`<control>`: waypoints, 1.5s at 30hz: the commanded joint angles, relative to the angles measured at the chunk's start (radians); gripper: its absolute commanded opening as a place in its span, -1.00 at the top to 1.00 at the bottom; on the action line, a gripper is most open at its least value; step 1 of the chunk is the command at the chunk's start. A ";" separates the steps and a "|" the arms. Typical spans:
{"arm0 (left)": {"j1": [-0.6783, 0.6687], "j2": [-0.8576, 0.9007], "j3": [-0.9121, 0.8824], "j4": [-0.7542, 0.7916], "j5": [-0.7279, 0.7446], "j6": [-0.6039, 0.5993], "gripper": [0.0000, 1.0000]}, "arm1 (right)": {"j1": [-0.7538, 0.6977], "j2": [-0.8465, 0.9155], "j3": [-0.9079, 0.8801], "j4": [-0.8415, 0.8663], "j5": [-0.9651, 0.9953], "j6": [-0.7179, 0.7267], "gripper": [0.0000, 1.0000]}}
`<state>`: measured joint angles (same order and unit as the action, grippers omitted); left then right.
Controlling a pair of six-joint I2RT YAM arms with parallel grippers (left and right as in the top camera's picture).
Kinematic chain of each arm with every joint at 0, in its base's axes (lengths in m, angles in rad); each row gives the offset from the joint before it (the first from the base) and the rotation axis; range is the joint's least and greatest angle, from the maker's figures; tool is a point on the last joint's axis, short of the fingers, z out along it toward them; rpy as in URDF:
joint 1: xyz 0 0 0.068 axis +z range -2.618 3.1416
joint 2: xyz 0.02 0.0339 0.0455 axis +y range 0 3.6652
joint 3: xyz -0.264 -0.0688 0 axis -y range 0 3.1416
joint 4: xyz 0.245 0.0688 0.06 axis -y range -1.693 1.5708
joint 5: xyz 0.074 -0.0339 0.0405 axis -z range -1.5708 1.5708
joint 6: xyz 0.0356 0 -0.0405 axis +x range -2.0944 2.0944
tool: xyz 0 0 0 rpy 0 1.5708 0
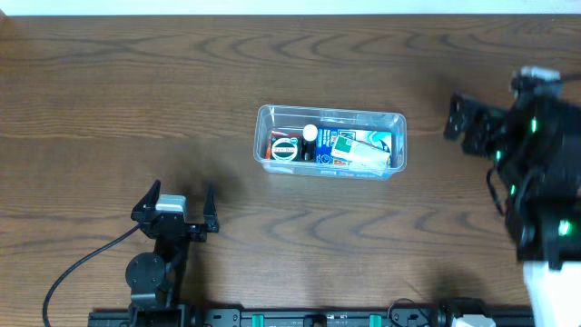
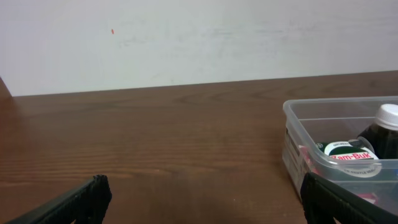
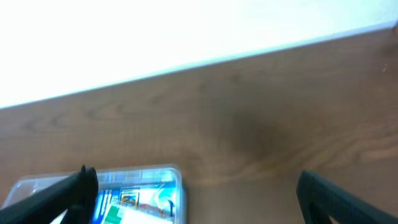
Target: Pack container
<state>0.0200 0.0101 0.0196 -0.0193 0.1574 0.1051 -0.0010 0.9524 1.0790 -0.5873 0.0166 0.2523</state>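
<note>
The clear container [image 1: 263, 127] sits mid-table and holds a round green-and-white tin [image 1: 284, 148], a dark bottle with a white cap [image 1: 310, 138] and blue-green packets [image 1: 363, 148]. My left gripper [image 1: 180, 205] is open and empty, near the front left, apart from the container. In the left wrist view the container [image 2: 298, 127] is at the right, with the tin [image 2: 349, 154] inside. My right gripper [image 1: 467, 125] is open and empty, raised to the right of the container. In the right wrist view the container's corner [image 3: 175, 171] shows at the lower left.
A black cable [image 1: 82, 263] runs from the left arm's gripper toward the front left. A rail [image 1: 318, 318] lies along the table's front edge. A pale wall [image 2: 186, 37] rises behind the table's far edge.
</note>
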 commanded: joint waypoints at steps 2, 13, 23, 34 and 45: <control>0.007 -0.006 -0.016 -0.037 0.011 -0.002 -0.96 | 0.009 -0.172 -0.222 0.108 0.011 -0.010 -0.99; 0.007 -0.006 -0.016 -0.037 0.011 -0.002 -0.96 | 0.008 -0.594 -0.726 0.436 -0.104 -0.029 -0.98; 0.007 -0.006 -0.016 -0.037 0.011 -0.002 -0.96 | 0.008 -0.817 -0.950 0.491 -0.103 -0.053 -0.98; 0.007 -0.006 -0.016 -0.037 0.011 -0.002 -0.96 | 0.008 -0.877 -1.042 0.495 -0.065 -0.136 -0.98; 0.007 -0.006 -0.016 -0.037 0.011 -0.002 -0.96 | 0.008 -0.947 -1.073 0.523 -0.031 -0.180 -0.98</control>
<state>0.0200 0.0101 0.0212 -0.0216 0.1570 0.1051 -0.0010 0.0166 0.0113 -0.0635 -0.0319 0.1062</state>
